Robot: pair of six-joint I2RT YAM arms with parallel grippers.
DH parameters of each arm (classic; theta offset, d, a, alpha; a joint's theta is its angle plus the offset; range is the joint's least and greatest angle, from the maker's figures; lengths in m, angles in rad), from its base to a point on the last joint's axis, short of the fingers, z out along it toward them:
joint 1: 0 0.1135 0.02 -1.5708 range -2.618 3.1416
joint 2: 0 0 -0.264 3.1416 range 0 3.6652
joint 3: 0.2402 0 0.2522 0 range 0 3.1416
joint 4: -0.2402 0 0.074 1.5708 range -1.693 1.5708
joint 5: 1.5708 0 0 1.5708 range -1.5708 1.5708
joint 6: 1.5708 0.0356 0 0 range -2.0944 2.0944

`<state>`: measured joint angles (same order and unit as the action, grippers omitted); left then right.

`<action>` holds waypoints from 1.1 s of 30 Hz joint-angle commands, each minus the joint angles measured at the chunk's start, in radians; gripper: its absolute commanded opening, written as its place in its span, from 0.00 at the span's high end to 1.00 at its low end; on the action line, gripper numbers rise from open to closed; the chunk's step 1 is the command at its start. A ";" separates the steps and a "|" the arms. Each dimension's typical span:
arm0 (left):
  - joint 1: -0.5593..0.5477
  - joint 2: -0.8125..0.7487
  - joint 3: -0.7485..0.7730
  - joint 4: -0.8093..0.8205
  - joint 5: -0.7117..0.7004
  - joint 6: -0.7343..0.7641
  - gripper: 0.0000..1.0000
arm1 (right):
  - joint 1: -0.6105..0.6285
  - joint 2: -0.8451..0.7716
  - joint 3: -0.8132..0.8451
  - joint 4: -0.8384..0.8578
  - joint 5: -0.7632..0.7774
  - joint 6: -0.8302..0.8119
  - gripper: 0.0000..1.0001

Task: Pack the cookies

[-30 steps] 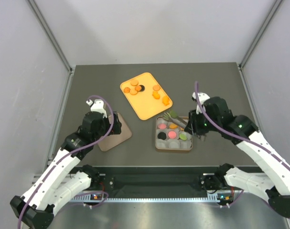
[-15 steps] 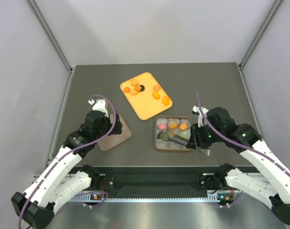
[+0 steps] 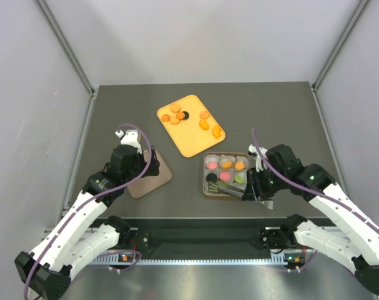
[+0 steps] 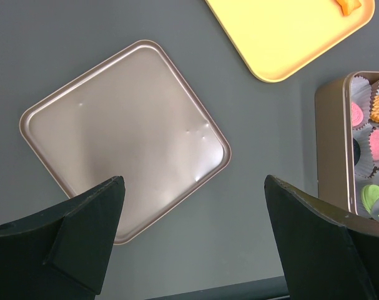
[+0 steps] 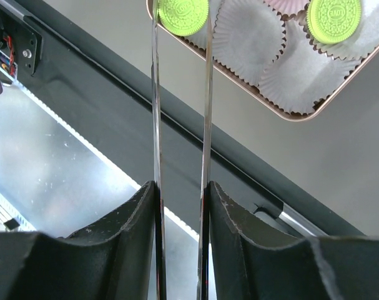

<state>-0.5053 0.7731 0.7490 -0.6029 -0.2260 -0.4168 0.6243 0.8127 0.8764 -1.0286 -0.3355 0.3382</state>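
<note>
Several orange cookies (image 3: 175,115) and a black one (image 3: 184,115) lie on the yellow tray (image 3: 192,150). The square tin (image 3: 205,195) holds pink, orange, black and green cookies (image 3: 225,177) in white paper cups. My right gripper (image 3: 251,190) (image 5: 180,187) is shut on metal tongs (image 5: 206,94), which reach over the tin's near row. A green cookie (image 5: 183,14) shows between the blades at the top edge; whether it is pinched I cannot tell. Another green cookie (image 5: 334,17) rests in a cup. My left gripper (image 3: 139,164) (image 4: 192,184) hangs open above the tin lid (image 4: 123,134), holding nothing.
The lid (image 3: 153,178) lies flat on the dark table, left of the tin (image 4: 329,125). The yellow tray (image 4: 283,37) sits behind both. Grey walls enclose the table on three sides. The table's near edge runs just under my right gripper.
My right gripper has pulled back toward the near edge, sweeping the tongs from the tin's far left corner to its near row. The left arm shifted slightly, then held still.
</note>
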 commanded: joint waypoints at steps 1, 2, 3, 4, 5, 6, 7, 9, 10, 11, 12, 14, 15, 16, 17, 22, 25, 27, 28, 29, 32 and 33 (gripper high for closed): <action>-0.004 -0.003 0.003 0.015 -0.010 0.003 0.02 | -0.006 0.002 0.007 0.053 -0.025 0.004 0.65; -0.004 -0.005 0.003 0.015 -0.010 0.003 0.02 | -0.006 0.005 0.007 0.053 -0.025 0.004 0.65; -0.004 -0.003 0.003 0.014 -0.010 0.003 0.02 | -0.006 0.005 0.007 0.053 -0.025 0.004 0.65; -0.004 -0.005 0.003 0.015 -0.010 0.003 0.02 | -0.006 0.008 0.006 0.053 -0.025 0.002 0.64; -0.004 -0.005 0.003 0.015 -0.010 0.003 0.02 | -0.005 0.008 0.006 0.053 -0.026 0.001 0.64; -0.004 -0.005 0.003 0.014 -0.010 0.003 0.02 | -0.005 0.009 0.006 0.055 -0.025 0.001 0.64; -0.004 -0.003 0.003 0.015 -0.010 0.003 0.02 | -0.006 0.011 0.007 0.055 -0.025 0.002 0.64; -0.004 -0.005 0.003 0.014 -0.009 0.003 0.02 | -0.002 0.016 0.001 0.061 -0.028 0.002 0.63; -0.004 -0.005 0.003 0.014 -0.009 0.003 0.02 | -0.001 0.020 -0.001 0.062 -0.031 0.002 0.63; -0.004 -0.005 0.003 0.015 -0.009 0.003 0.02 | -0.001 0.023 -0.004 0.064 -0.028 0.002 0.63; -0.004 -0.006 0.003 0.014 -0.009 0.003 0.02 | 0.000 0.023 -0.007 0.065 -0.028 0.004 0.63; -0.004 -0.008 0.003 0.015 -0.009 0.004 0.02 | 0.002 0.026 -0.010 0.074 -0.028 0.004 0.63; -0.004 -0.006 0.003 0.014 -0.009 0.004 0.02 | 0.002 0.028 -0.008 0.076 -0.025 0.005 0.63; -0.004 -0.008 0.003 0.015 -0.009 0.004 0.02 | 0.002 0.032 -0.008 0.079 -0.023 0.005 0.63; -0.004 -0.008 0.003 0.015 -0.010 0.004 0.02 | 0.002 0.034 -0.008 0.084 -0.020 0.004 0.63; -0.004 -0.011 0.003 0.014 -0.012 0.003 0.02 | 0.000 0.043 -0.004 0.098 -0.013 0.012 0.62; -0.004 -0.008 0.003 0.014 -0.010 0.004 0.02 | 0.003 0.048 -0.001 0.098 -0.014 0.009 0.60; -0.004 -0.006 0.003 0.015 -0.010 0.004 0.02 | 0.003 0.048 -0.001 0.098 -0.013 0.009 0.59; -0.004 -0.006 0.003 0.014 -0.009 0.004 0.02 | 0.002 0.049 -0.001 0.098 -0.013 0.009 0.59; -0.004 -0.006 0.003 0.015 -0.009 0.004 0.02 | 0.003 0.048 -0.002 0.098 -0.013 0.009 0.59; -0.004 -0.008 0.003 0.015 -0.009 0.004 0.02 | 0.005 0.046 -0.002 0.098 -0.013 0.009 0.58; -0.004 -0.008 0.003 0.015 -0.009 0.004 0.02 | 0.002 0.046 -0.005 0.098 -0.013 0.009 0.58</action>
<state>-0.5053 0.7727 0.7490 -0.6029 -0.2260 -0.4168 0.6254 0.8608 0.8574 -0.9726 -0.3428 0.3443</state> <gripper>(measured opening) 0.983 0.423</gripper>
